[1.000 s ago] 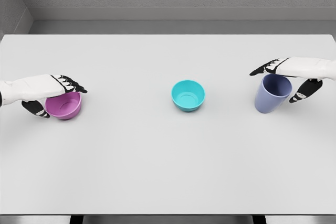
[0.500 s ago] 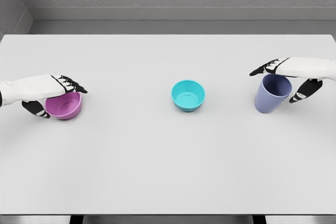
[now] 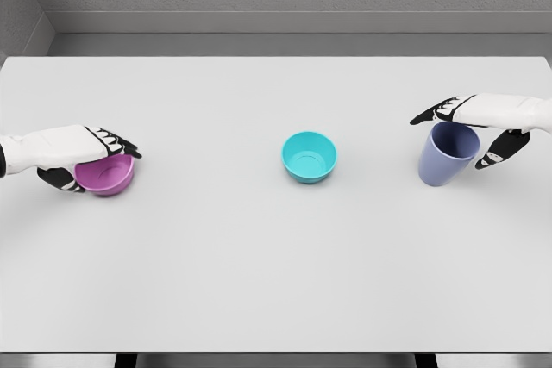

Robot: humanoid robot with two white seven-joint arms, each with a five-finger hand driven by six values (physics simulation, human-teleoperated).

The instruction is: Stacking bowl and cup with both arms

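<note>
1. The left hand (image 3: 73, 157) lies over the small purple plastic bowl (image 3: 105, 174) at the left side of the white table (image 3: 259, 273) — fingers across the rim, thumb low on the near wall. It looks closed on the bowl, though whether the pinch is firm I cannot tell.
2. The right hand (image 3: 483, 127) is around the blue-violet plastic cup (image 3: 444, 154) at the right side, fingers over the far rim, thumb held off the outer wall; the grip is still open.
3. Between them, well apart from both, sits the teal plastic bowl (image 3: 309, 157) — the likely base of the stack.
4. To do this step well: seat both grasps before lifting, raise each piece straight up, then bring one in at a time so the arms do not meet over the centre.
5. Both bowls stand upright, mouths up, axes vertical. The cup is upright too, its mouth up, its base on the table; its long axis runs rim to base and is vertical.
</note>
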